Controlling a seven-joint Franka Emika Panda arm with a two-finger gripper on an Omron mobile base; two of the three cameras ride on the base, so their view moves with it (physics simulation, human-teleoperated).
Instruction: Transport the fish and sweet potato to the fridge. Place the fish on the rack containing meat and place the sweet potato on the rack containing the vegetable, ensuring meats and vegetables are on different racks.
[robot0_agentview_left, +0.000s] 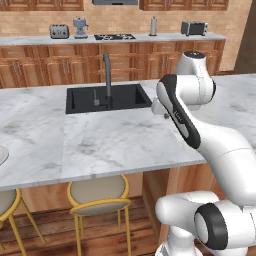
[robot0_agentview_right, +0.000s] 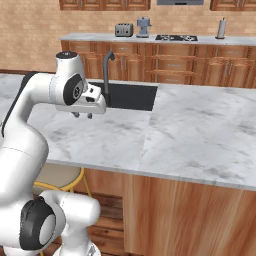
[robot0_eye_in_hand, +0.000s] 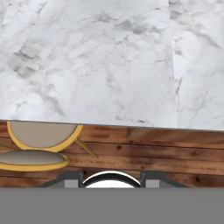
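Right base view gives you the tool hanging above the white marble bench, ahead of the black sink; you cannot tell if its fingers are parted. Yellow-framed stools sit below.

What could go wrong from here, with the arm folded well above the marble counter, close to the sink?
1. The gripper hangs well above the counter near its front edge; a long downward move might knock it on the marble.
2. The faucet stands right behind the hand; a wide swing could hit it.
3. The stools stand under the counter beside the base; driving sideways might bump them.
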